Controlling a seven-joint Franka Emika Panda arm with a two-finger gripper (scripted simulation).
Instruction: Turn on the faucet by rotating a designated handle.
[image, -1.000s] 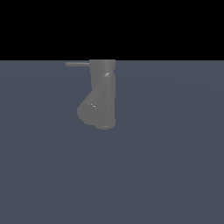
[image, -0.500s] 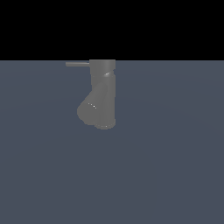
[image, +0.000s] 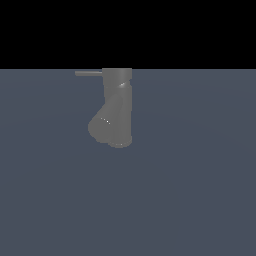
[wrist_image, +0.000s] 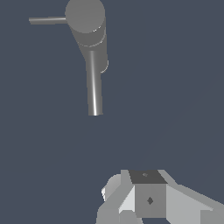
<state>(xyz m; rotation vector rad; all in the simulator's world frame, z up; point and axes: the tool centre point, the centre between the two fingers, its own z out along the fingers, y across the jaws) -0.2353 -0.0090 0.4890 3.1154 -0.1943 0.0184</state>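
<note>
The faucet (image: 118, 107) is a dull grey upright cylinder with a stubby branch angling toward the exterior view's left near its base. The handle (image: 88, 73), a thin grey rod, sticks out level from the top toward the exterior view's left. The wrist view looks down on the faucet's round cap (wrist_image: 85, 15), with the handle (wrist_image: 46, 20) beside it and a narrower shiny tube (wrist_image: 94, 87) running off the body. My gripper (wrist_image: 146, 177) shows only as white and grey blocks at the frame's edge, well apart from the faucet. Its jaw gap is unclear. It is absent from the exterior view.
A flat, dark blue-grey floor (image: 190, 200) spreads all around the faucet. Black background fills the exterior view above the floor line.
</note>
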